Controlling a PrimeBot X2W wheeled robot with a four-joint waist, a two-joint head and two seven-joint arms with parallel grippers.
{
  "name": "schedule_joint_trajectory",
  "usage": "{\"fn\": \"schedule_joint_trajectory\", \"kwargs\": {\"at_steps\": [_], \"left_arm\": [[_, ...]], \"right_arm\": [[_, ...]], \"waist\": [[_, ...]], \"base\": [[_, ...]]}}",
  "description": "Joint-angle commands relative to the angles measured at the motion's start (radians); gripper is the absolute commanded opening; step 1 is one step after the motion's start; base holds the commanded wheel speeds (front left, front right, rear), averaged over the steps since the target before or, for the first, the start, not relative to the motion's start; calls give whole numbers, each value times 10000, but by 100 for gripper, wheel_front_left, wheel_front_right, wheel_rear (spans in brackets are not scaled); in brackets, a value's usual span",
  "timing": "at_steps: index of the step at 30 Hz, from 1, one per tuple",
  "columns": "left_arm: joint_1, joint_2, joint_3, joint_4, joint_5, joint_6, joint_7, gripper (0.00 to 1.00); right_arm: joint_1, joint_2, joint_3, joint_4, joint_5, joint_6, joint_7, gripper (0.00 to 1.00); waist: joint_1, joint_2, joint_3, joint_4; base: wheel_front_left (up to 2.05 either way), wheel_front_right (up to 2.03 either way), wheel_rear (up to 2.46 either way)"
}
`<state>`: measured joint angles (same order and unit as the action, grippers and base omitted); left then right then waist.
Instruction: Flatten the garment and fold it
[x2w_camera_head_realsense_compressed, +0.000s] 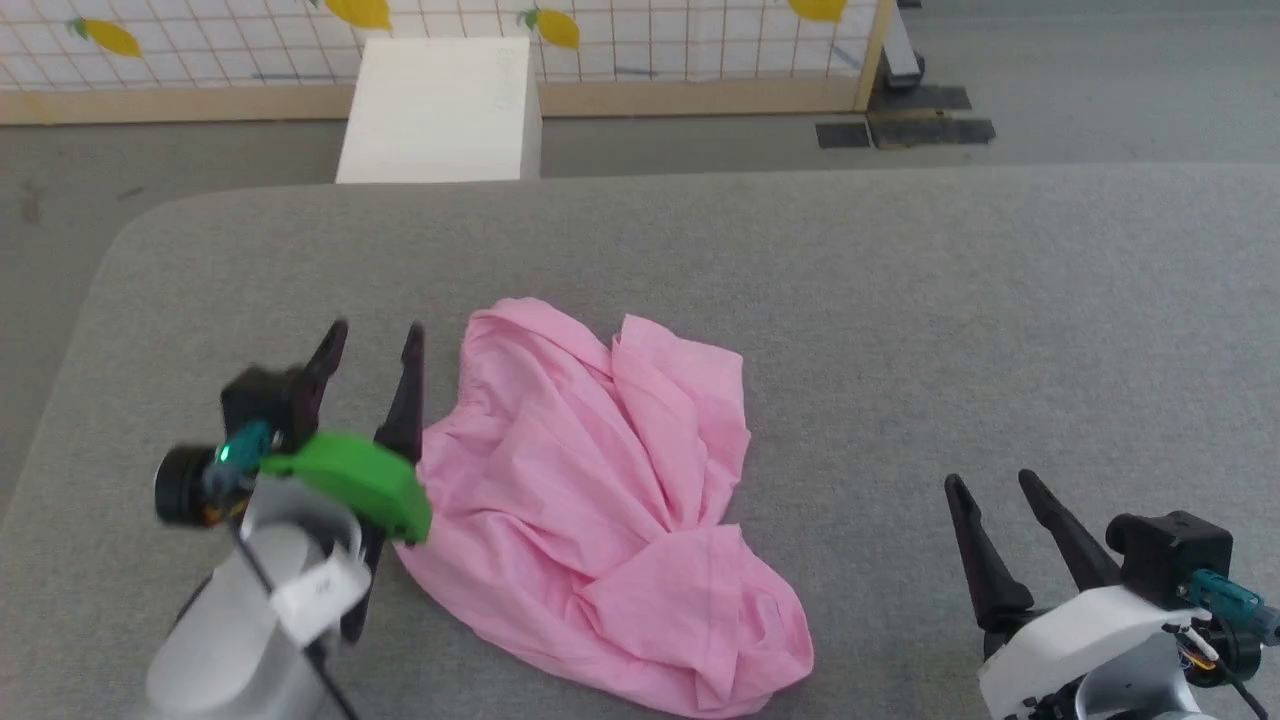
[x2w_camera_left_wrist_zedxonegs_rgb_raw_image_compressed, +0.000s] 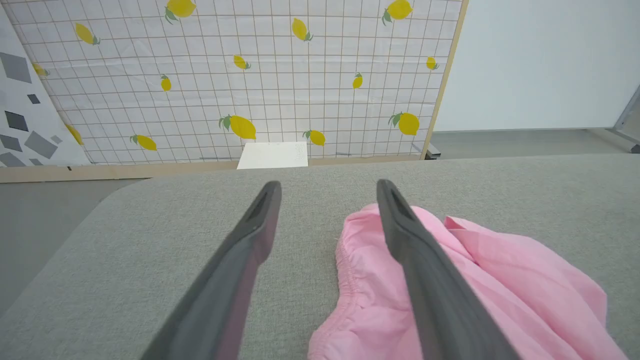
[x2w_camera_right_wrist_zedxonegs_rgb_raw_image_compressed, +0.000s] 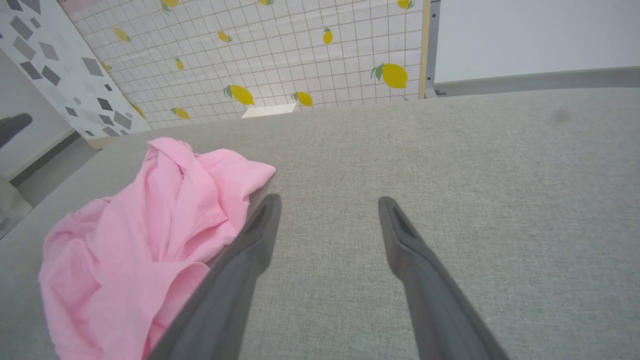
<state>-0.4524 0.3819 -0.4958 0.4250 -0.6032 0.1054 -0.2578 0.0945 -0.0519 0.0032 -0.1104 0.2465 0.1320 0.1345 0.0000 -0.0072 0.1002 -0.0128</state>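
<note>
A grey table (x2w_camera_head_realsense_compressed: 900, 300) with a fine woven fabric cover and a rounded far-left corner carries 1 thing: the garment (x2w_camera_head_realsense_compressed: 600, 500). It is light pink and crumpled, and lies in loose folds left of the table's middle. Its gathered band runs along its left side, and a creased flap lies nearest the front.

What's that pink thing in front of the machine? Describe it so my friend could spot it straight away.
Start at the grey padded table; near its front, between the left gripper and the right gripper, lies the garment, a crumpled heap of thin cloth. Its light pink colour and soft folds set it apart from the dark, stiff fingers on either side.
</note>
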Motion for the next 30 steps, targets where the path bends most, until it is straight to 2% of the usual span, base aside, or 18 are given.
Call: {"fn": "schedule_joint_trajectory", "kwargs": {"at_steps": [1, 5, 10, 13, 21, 29, 30], "left_arm": [[646, 169, 216, -527, 201, 200, -37, 100], [2341, 483, 914, -2375, 657, 772, -38, 100], [3779, 727, 1349, -3729, 945, 1197, -38, 100], [4422, 818, 1467, -4294, 972, 1445, -39, 100], [5110, 887, 1536, -5039, 881, 1792, 115, 100], [5103, 872, 1497, -5177, 816, 1865, 246, 100], [5089, 869, 1491, -5182, 818, 1871, 247, 100]], "right_arm": [[142, 17, 16, -59, -6, -13, 59, 100], [286, 17, 121, -112, -75, -13, 244, 100], [392, 17, 700, -15, -92, -13, 883, 100], [406, 16, 1385, 166, 86, -13, 1613, 100], [78, -287, 2879, 1035, 1134, -13, 3235, 100], [-1010, -433, 3595, 2608, 1843, -13, 3444, 100], [-1118, -429, 3668, 2798, 1918, -13, 3466, 88]], "waist": [[0, 72, -313, 252], [0, 72, -467, 355], [0, 72, -652, 485], [0, 72, -720, 587], [0, 72, -781, 982], [0, 72, -699, 1227], [0, 72, -690, 1243]], "base": [[0, 0, 0], [0, 0, 0], [0, 0, 0], [0, 0, 0], [0, 0, 0], [0, 0, 0], [0, 0, 0]]}}
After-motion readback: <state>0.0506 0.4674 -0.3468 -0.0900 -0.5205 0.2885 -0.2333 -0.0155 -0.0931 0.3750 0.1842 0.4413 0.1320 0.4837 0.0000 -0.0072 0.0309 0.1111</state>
